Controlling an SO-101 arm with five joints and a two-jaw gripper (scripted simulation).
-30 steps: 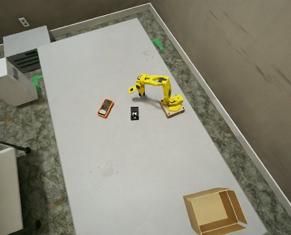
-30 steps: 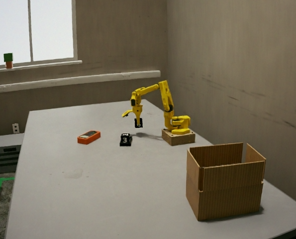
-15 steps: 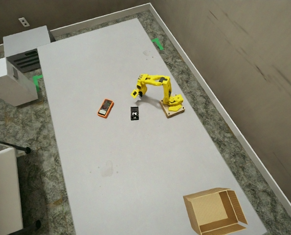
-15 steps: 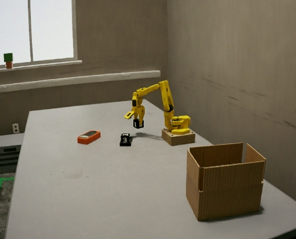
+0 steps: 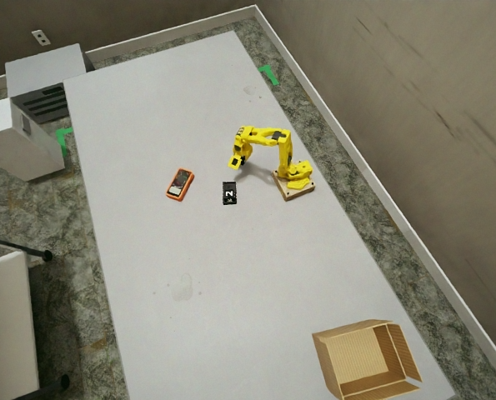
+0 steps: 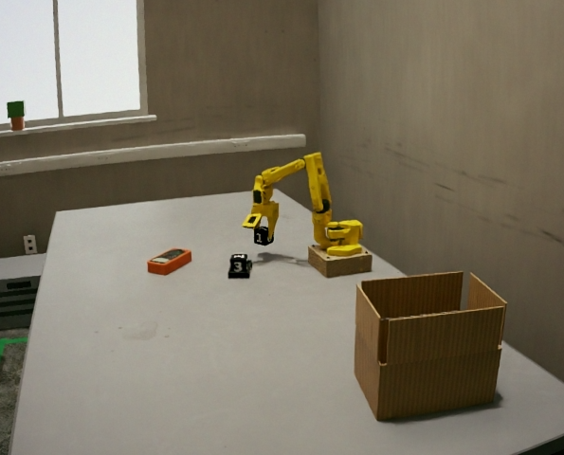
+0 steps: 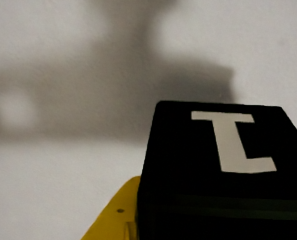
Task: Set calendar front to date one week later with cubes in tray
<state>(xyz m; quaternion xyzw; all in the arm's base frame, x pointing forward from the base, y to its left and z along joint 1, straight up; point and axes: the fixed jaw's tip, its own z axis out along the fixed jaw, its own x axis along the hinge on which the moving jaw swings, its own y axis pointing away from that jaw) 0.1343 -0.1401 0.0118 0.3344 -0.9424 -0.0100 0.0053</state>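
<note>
My gripper is shut on a black digit cube and holds it in the air above the table, behind and to the right of the calendar tray. The held cube shows a white "1" in the exterior view and in the wrist view. The black calendar tray lies on the table with one cube in it. That cube shows a "2" on top and a "3" on the side seen in the exterior view. The tray's other slot, behind that cube, is hard to make out.
An orange handheld device lies left of the tray. An open cardboard box stands at the near right of the table. The arm's wooden base sits right of the tray.
</note>
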